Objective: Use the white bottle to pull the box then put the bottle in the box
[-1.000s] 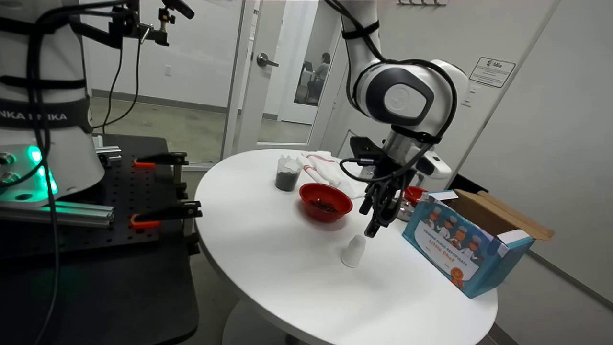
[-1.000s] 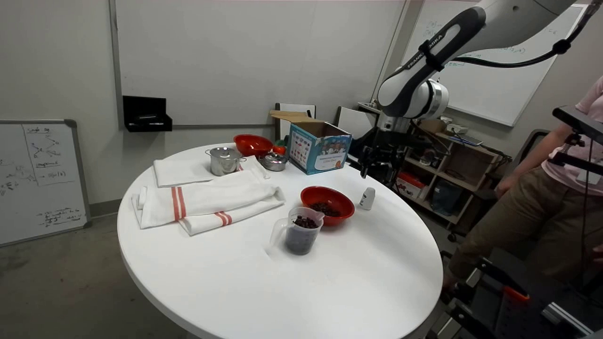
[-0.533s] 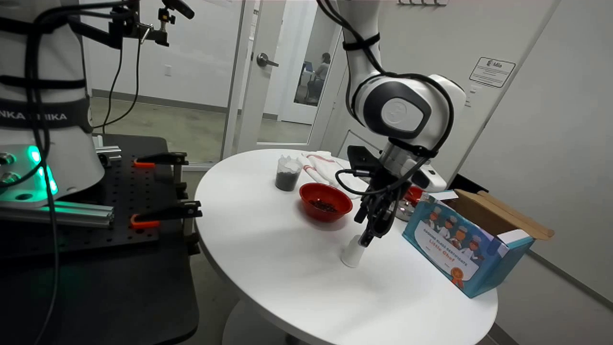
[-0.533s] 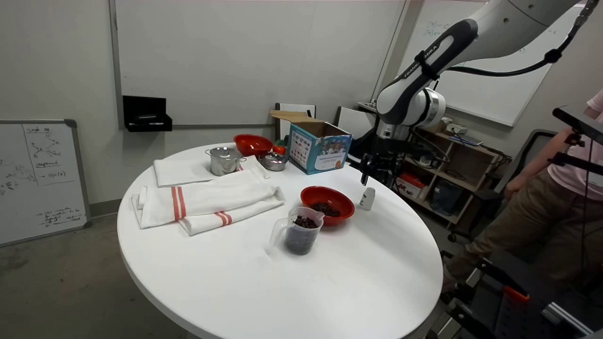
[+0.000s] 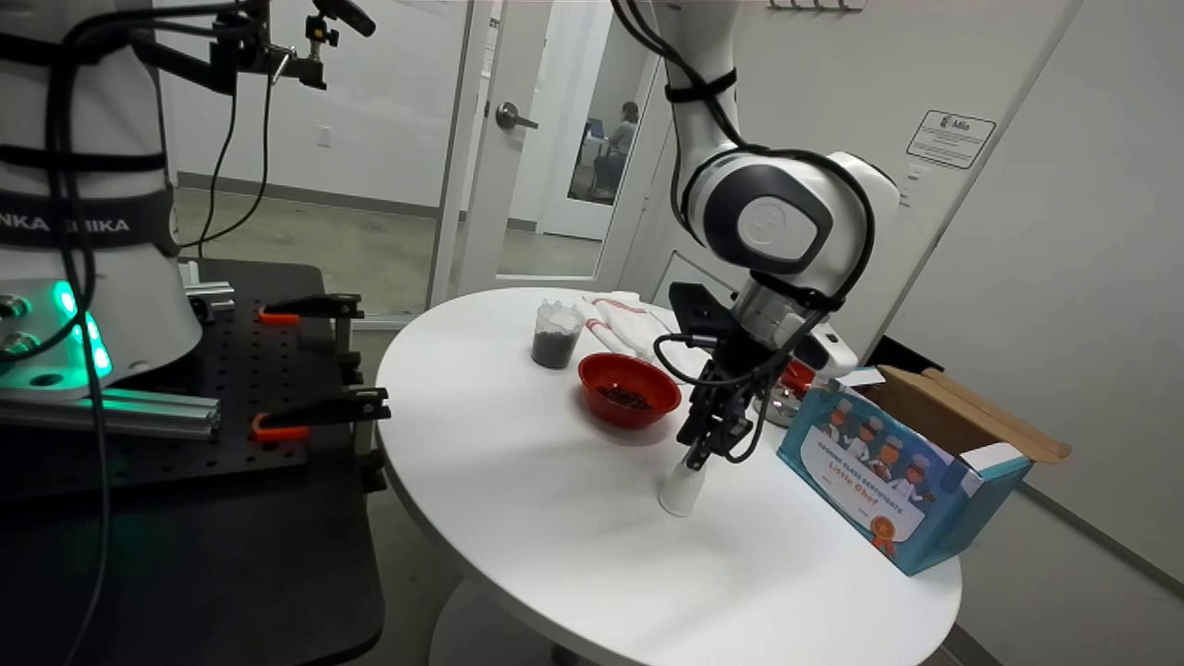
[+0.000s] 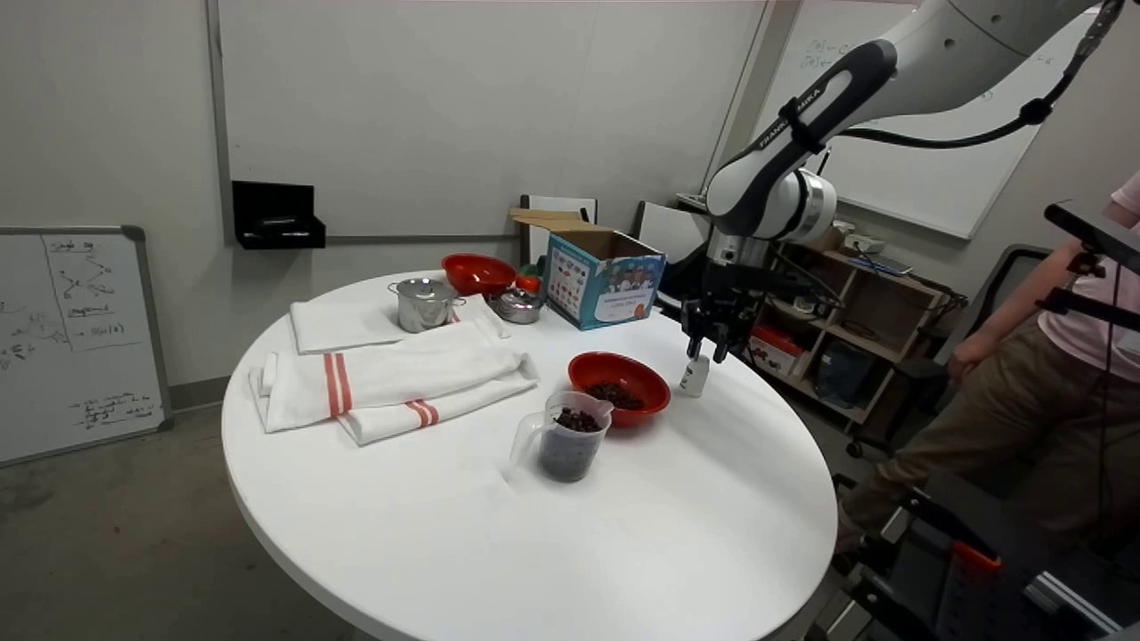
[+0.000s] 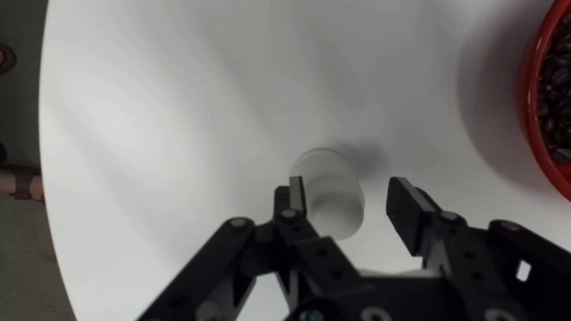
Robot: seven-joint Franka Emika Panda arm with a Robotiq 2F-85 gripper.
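The white bottle (image 5: 680, 492) stands upright on the round white table (image 5: 518, 490); it also shows in an exterior view (image 6: 694, 379) and in the wrist view (image 7: 337, 209). My gripper (image 5: 696, 457) is at the bottle's top, pointing down. In the wrist view the gripper (image 7: 346, 191) is open, with the bottle's top between the fingers, nearer the left finger, which overlaps its edge. A gap shows to the right finger. I cannot tell whether the left finger touches it. The blue box (image 5: 860, 481) stands open-topped at the table's edge; it also shows in an exterior view (image 6: 583, 285).
A red bowl of dark beans (image 5: 629, 393) is close beside the bottle. A measuring cup (image 6: 570, 450) with beans, white towels (image 6: 401, 378), a metal pot (image 6: 426, 305), a small lidded pot (image 6: 518, 305) and another red bowl (image 6: 476, 274) are also on the table.
My gripper has come down to the bottle's top, and both fingers now show apart in an exterior view. The bottle and box have not moved.
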